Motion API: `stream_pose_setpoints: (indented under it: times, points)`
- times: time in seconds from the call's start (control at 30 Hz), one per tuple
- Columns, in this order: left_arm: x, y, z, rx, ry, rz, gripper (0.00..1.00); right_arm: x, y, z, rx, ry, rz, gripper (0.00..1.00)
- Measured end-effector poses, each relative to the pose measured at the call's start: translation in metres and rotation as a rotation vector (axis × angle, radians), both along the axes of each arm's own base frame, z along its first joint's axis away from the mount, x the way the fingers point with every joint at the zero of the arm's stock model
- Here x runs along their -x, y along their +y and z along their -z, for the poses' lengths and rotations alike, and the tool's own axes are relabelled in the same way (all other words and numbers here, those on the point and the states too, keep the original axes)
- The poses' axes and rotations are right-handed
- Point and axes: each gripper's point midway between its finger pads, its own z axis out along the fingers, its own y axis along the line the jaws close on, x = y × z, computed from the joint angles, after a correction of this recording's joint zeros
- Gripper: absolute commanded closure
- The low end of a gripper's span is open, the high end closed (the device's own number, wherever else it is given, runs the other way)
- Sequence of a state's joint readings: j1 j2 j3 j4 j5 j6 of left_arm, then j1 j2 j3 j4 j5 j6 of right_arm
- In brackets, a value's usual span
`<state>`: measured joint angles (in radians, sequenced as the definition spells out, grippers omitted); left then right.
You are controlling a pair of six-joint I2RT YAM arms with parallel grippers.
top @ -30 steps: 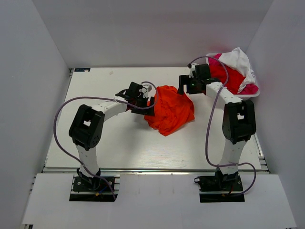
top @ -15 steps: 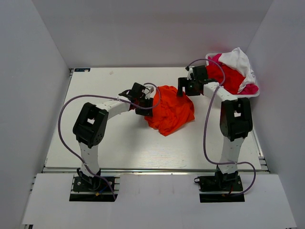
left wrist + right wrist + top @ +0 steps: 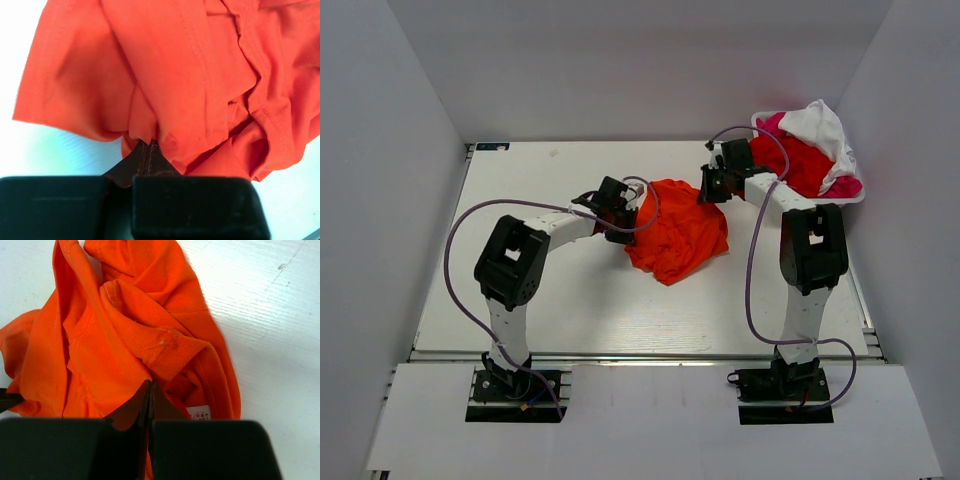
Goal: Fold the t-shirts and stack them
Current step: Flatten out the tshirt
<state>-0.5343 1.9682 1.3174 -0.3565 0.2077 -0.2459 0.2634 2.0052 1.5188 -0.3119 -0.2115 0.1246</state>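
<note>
Writing: a small white sewn-in tag (image 3: pixel 201 415) with red print sat inside the neck of the bright orange cloth t-shirt (image 3: pixel 675 235); the print was too small to read.
Other marks: none legible on the arms.
Shirt position: crumpled in a heap on the middle of the table, between the two arms.
Left gripper (image 3: pixel 150 145): clenched, fingertips together, pinching a fold at the heap's left edge.
Right gripper (image 3: pixel 151 385): clenched, tips nipping the cloth by the ribbed collar at the heap's far right edge.
Other shirts: a red, pink and white pile (image 3: pixel 810 150) lay at the far right corner, apart from the orange one.
Surface: smooth white table (image 3: pixel 570 300), with a few small dark specks and scratches.
Room: plain white walls (image 3: pixel 650 70) on three sides; purple cables (image 3: pixel 455 260) looped along both arms.
</note>
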Motion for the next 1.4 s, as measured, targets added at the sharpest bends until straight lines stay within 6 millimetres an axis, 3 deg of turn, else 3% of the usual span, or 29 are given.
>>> stream_pose_setpoints:
  times: [0.1, 0.27, 0.37, 0.47, 0.6, 0.7, 0.8, 1.0, 1.13, 1.4]
  points:
    - [-0.001, 0.003, -0.007, 0.001, -0.029, -0.014, 1.00, 0.002, 0.000, 0.003, -0.002, 0.007, -0.005, 1.00]
    - [-0.013, 0.004, -0.035, 0.018, -0.115, -0.041, 1.00, 0.010, 0.000, 0.008, -0.009, 0.002, -0.010, 1.00]
    - [-0.023, 0.006, -0.060, 0.020, -0.176, -0.068, 1.00, 0.017, -0.005, -0.008, -0.008, -0.041, 0.001, 1.00]
    - [-0.038, 0.008, -0.096, 0.032, -0.261, -0.106, 1.00, 0.016, -0.011, -0.053, -0.013, -0.163, 0.028, 1.00]
    - [-0.054, 0.017, -0.153, 0.046, -0.391, -0.166, 1.00, 0.015, -0.020, -0.143, -0.051, -0.407, 0.072, 1.00]
    - [-0.059, 0.028, -0.197, 0.053, -0.489, -0.210, 1.00, 0.021, -0.029, -0.205, -0.080, -0.574, 0.110, 1.00]
    - [-0.057, 0.043, -0.239, 0.055, -0.588, -0.258, 1.00, 0.034, -0.040, -0.250, -0.095, -0.695, 0.155, 1.00]
    - [-0.044, 0.090, -0.307, 0.010, -0.756, -0.411, 1.00, 0.058, -0.071, -0.299, -0.060, -0.838, 0.268, 1.00]
    - [-0.032, 0.124, -0.336, -0.043, -0.832, -0.535, 1.00, 0.077, -0.093, -0.321, -0.019, -0.911, 0.343, 1.00]
    - [-0.008, 0.141, -0.374, -0.018, -0.909, -0.573, 1.00, 0.107, -0.107, -0.360, -0.030, -1.016, 0.391, 1.00]
